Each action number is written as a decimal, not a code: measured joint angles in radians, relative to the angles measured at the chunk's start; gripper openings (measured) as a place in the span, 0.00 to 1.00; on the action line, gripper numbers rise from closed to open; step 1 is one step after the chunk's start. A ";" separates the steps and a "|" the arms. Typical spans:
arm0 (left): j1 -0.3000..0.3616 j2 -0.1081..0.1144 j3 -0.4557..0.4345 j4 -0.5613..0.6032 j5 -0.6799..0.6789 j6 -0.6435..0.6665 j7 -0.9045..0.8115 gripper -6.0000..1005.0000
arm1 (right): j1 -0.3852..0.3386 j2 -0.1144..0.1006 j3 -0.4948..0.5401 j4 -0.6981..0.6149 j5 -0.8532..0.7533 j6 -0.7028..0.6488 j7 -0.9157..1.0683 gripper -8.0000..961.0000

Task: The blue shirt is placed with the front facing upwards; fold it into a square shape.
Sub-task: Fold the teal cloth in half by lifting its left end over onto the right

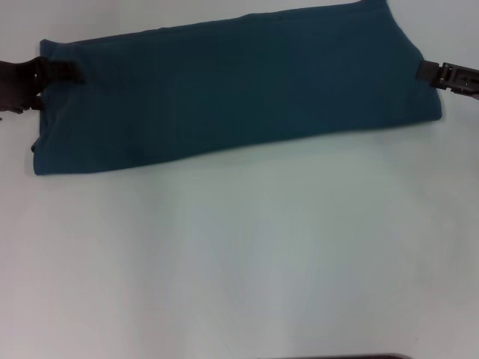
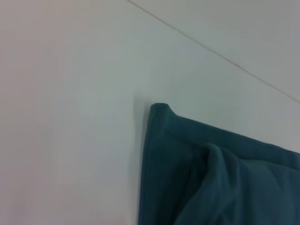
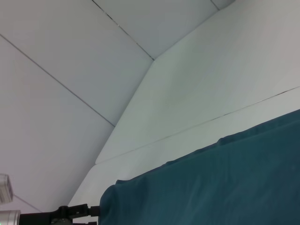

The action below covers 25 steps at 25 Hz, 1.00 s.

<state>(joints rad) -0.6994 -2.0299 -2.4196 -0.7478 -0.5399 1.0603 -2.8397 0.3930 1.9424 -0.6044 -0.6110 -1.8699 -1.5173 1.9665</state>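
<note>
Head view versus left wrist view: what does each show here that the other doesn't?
Only the head view shows the whole blue shirt folded into a long band, with the left hand at one end and the right hand at the other. Only the left wrist view shows one corner's layered hem close up, plus a seam line in the white table. Both show teal fabric lying on that table.

The dark teal-blue cotton shirt (image 1: 232, 90) lies folded into a long, slightly slanted band across the far part of the white table, reaching nearly from its left edge to its right edge. No lettering or collar shows; the upper face is plain. Its left end has a soft fold near one corner.
</note>
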 joint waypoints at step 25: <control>-0.045 -0.010 0.006 0.055 0.002 0.010 0.014 0.94 | 0.003 0.000 0.000 0.001 -0.004 0.012 0.000 0.93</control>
<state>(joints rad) -0.7442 -2.0402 -2.4131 -0.6925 -0.5383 1.0706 -2.8257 0.3958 1.9420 -0.6040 -0.6104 -1.8736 -1.5054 1.9665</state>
